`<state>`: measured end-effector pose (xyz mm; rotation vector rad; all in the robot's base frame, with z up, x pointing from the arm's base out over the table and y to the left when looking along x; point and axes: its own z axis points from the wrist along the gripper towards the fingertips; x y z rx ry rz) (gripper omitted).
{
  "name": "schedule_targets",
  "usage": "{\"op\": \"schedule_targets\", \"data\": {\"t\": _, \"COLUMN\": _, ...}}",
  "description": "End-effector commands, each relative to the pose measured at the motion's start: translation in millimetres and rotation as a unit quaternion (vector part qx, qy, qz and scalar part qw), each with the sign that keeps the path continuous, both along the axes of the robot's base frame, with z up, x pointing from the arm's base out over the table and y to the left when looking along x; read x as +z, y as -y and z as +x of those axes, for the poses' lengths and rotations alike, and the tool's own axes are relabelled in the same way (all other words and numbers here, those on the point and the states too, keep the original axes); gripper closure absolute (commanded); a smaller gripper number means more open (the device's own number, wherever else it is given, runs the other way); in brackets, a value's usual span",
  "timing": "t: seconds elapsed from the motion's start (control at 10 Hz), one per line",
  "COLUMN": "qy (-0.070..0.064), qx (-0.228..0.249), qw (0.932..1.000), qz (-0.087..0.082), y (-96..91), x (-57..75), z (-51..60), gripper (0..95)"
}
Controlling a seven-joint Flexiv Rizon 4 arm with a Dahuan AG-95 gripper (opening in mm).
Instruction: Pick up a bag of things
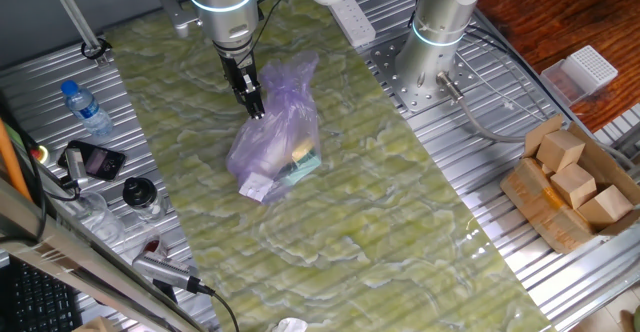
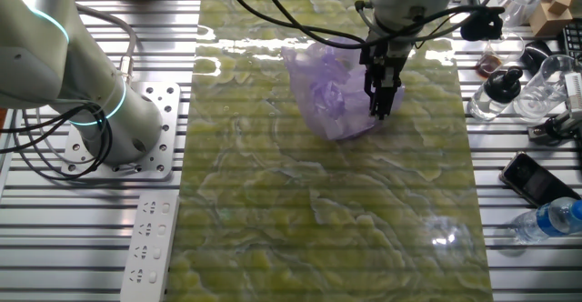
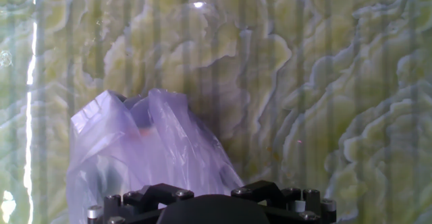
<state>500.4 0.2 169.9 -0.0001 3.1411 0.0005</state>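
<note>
The bag of things [image 1: 275, 137] is a translucent pale purple crinkled plastic bag on the green marbled mat. A teal box [image 1: 303, 166], a yellowish item [image 1: 300, 151] and a small white-pink cube [image 1: 256, 185] show through its lower end. My gripper [image 1: 254, 107] points down at the bag's upper left edge, with its fingers wide open above the plastic. In the other fixed view the gripper [image 2: 380, 104] is above the bag [image 2: 329, 97] at its right side. In the hand view the bag [image 3: 145, 153] shows right up to the hand body, and the fingertips are hidden.
A brown cardboard box of wooden blocks [image 1: 570, 187] stands at the right. A water bottle [image 1: 88, 110], a phone [image 1: 95, 159] and small jars [image 1: 140, 194] lie at the left. A second arm's base [image 1: 435, 47] is at the back, and a power strip [image 2: 150, 243] lies beside the mat.
</note>
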Motion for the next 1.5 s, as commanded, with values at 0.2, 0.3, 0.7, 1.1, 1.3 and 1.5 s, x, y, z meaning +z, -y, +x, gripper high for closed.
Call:
{"op": "schedule_targets", "data": {"t": 0.2, "qy": 0.020, "qx": 0.090, "qw": 0.9954, "qz": 0.027, "y": 0.2, "x": 0.1, "z": -0.4, "gripper": 95.0}}
{"op": "schedule_targets", "data": {"t": 0.3, "qy": 0.020, "qx": 0.090, "qw": 0.9954, "qz": 0.026, "y": 0.2, "x": 0.1, "z": -0.4, "gripper": 95.0}}
{"op": "schedule_targets", "data": {"t": 0.7, "qy": 0.020, "qx": 0.090, "qw": 0.9955, "qz": 0.024, "y": 0.2, "x": 0.1, "z": -0.3, "gripper": 95.0}}
{"op": "schedule_targets", "data": {"t": 1.1, "qy": 0.020, "qx": 0.090, "qw": 0.9955, "qz": 0.023, "y": 0.2, "x": 0.1, "z": -0.3, "gripper": 95.0}}
{"op": "schedule_targets", "data": {"t": 1.3, "qy": 0.020, "qx": 0.090, "qw": 0.9955, "qz": 0.022, "y": 0.2, "x": 0.1, "z": -0.3, "gripper": 95.0}}
{"op": "schedule_targets", "data": {"t": 1.5, "qy": 0.020, "qx": 0.088, "qw": 0.9957, "qz": 0.022, "y": 0.2, "x": 0.1, "z": -0.3, "gripper": 95.0}}
